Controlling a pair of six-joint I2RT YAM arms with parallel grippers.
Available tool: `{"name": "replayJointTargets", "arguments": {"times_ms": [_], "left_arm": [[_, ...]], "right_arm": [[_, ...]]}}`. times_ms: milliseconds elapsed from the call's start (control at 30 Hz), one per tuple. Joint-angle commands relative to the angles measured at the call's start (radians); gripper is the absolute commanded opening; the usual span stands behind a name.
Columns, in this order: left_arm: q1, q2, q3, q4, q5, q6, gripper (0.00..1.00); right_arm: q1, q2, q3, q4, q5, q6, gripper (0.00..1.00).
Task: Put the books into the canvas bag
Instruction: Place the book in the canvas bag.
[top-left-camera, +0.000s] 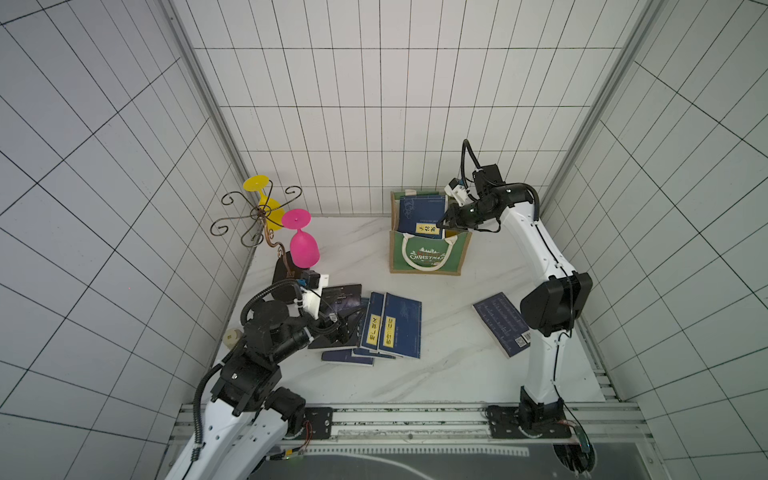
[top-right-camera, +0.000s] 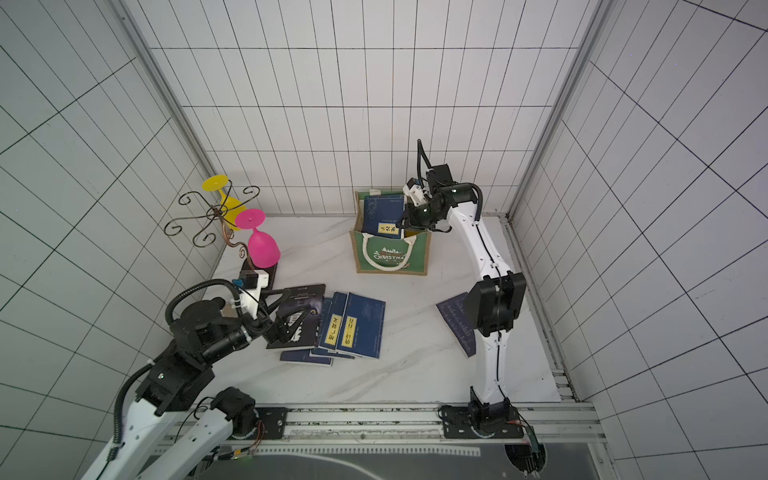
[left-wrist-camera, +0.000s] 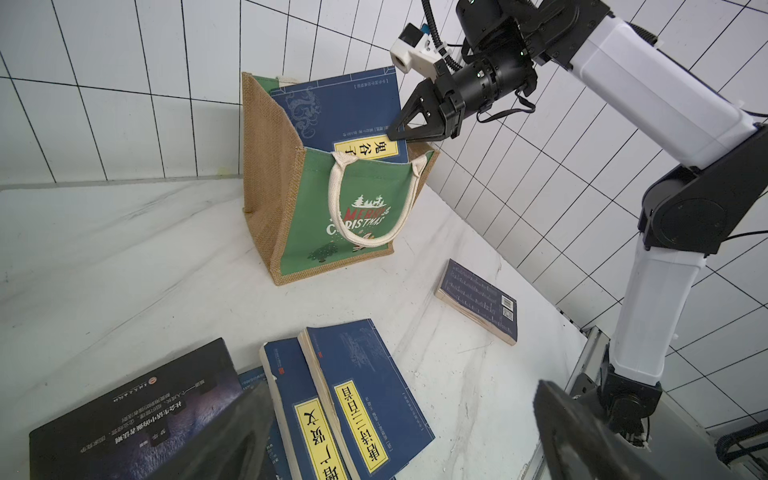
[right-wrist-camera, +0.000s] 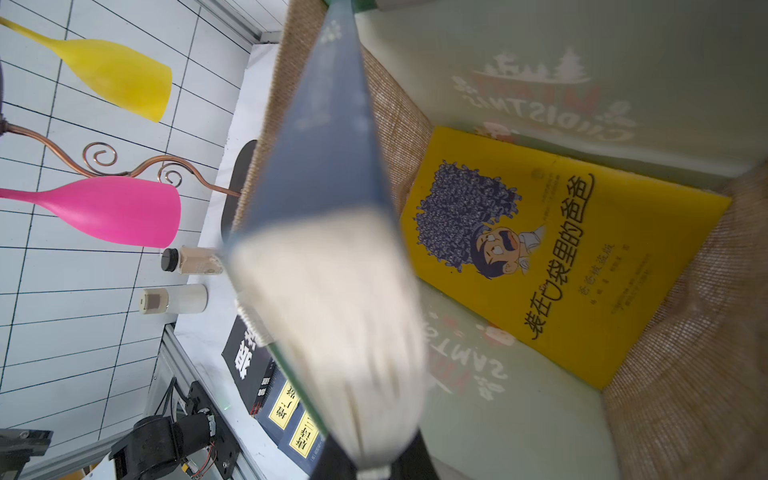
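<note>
The canvas bag (top-left-camera: 453, 253) (top-right-camera: 415, 253) (left-wrist-camera: 374, 187) stands upright at the back of the table, green CHRISTMAS panel forward. My right gripper (top-left-camera: 444, 224) (top-right-camera: 402, 223) (left-wrist-camera: 392, 134) is shut on a navy book (top-left-camera: 422, 214) (left-wrist-camera: 345, 112) (right-wrist-camera: 324, 145) that stands partly inside the bag's mouth. A yellow book (right-wrist-camera: 561, 257) lies at the bag's bottom. My left gripper (top-left-camera: 345, 328) (top-right-camera: 291, 322) (left-wrist-camera: 401, 395) hangs open and holds nothing. Under it lies a pile of books with a black one (top-left-camera: 343, 297) (left-wrist-camera: 137, 415) and navy ones (top-left-camera: 401, 328) (left-wrist-camera: 365, 395). A lone navy book (top-left-camera: 500, 322) (left-wrist-camera: 478, 305) lies beside my right arm.
A curly wire rack at the back left holds a pink glass (top-left-camera: 303, 245) (right-wrist-camera: 104, 212) and a yellow glass (top-left-camera: 266, 203) upside down. Two small bottles (right-wrist-camera: 191, 259) (right-wrist-camera: 174, 299) stand by the left wall. Tiled walls close three sides; a metal rail (top-left-camera: 415, 419) runs along the front.
</note>
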Motion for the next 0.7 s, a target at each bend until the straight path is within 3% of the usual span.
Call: {"name": "replayJointTargets", "arguments": {"times_ms": [0,433,567,667], "left_arm": [[0.003,-0.012,-0.006,0.020,-0.006,0.004,0.97],[0.009,-0.015,-0.007,0.022,-0.005,0.004,0.97],[0.012,-0.013,-0.007,0.022,-0.008,0.004,0.98],[0.016,-0.010,-0.007,0.022,-0.004,0.004,0.97]], "right_arm": [[0.007,-0.064,0.008,-0.009,-0.028,-0.030,0.00],[0.008,-0.034,-0.057,-0.034,0.067,-0.038,0.01],[0.008,-0.001,-0.018,-0.038,0.086,-0.034,0.13],[0.008,0.016,0.024,-0.042,0.135,-0.030,0.33]]}}
